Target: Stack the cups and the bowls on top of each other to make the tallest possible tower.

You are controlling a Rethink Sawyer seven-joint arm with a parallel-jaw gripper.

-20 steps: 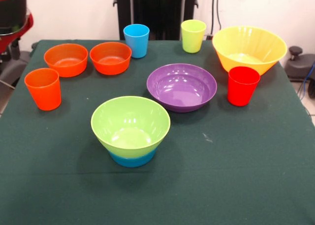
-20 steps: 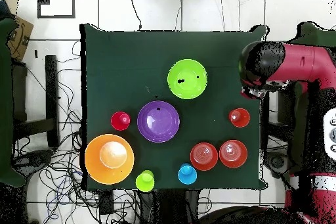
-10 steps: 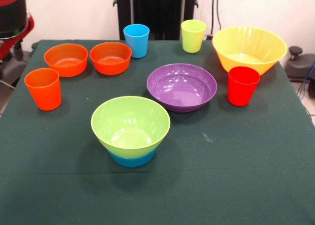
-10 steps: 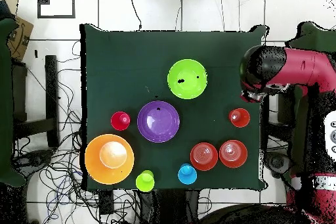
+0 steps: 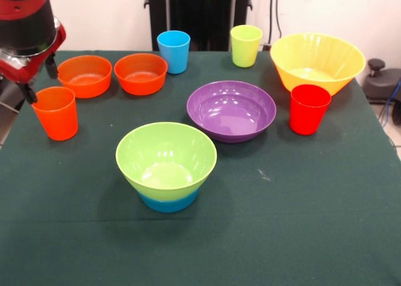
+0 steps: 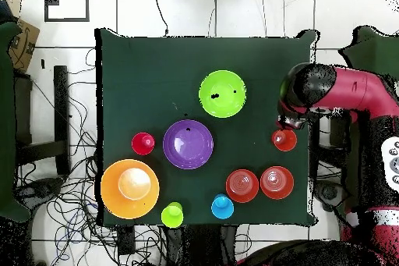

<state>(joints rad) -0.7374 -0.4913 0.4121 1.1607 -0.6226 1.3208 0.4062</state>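
My gripper (image 5: 39,79) hangs open just above the far left rim of the orange cup (image 5: 55,112), with nothing between its fingers. From above, the gripper (image 6: 290,119) sits right beside that cup (image 6: 284,140). The tower (image 5: 166,164) is a lime green bowl seated on a small blue bowl (image 5: 168,203) at the table's middle front. Two small orange bowls (image 5: 84,75) (image 5: 140,73), the light blue cup (image 5: 173,51), the yellow-green cup (image 5: 245,45), the purple bowl (image 5: 231,109), the red cup (image 5: 309,108) and the yellow bowl (image 5: 317,61) stand apart on the cloth.
The dark green table cloth (image 5: 301,223) covers the whole table. Cables and floor tiles surround the table (image 6: 132,68) in the overhead view. The arm (image 6: 343,91) reaches in from the table's side.
The arm has swung in from the table's edge, bringing the gripper down over the orange cup. No cup or bowl has moved.
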